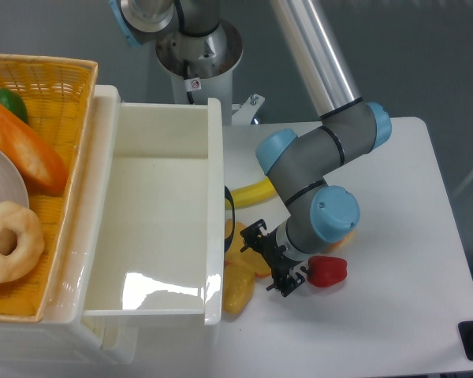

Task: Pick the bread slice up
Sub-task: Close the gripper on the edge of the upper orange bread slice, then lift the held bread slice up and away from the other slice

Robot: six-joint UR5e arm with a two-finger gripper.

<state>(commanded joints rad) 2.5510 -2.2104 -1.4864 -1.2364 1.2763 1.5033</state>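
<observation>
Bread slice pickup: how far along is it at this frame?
Done: the gripper is down at table level over the food cluster beside the white bin.
In hand: nothing visibly; the bread slice lies on the table, partly hidden under the open fingers.
Left: closing on the slice and lifting it clear of the red pepper and yellow piece.

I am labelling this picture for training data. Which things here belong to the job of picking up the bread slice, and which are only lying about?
Belongs to the job:
- bread slice, orange-tan, mostly hidden beneath the gripper
- gripper, open above it

Only lying about:
- red pepper
- banana
- lumpy yellow piece
- white bin
- wicker basket holding a ring doughnut and carrot
</observation>
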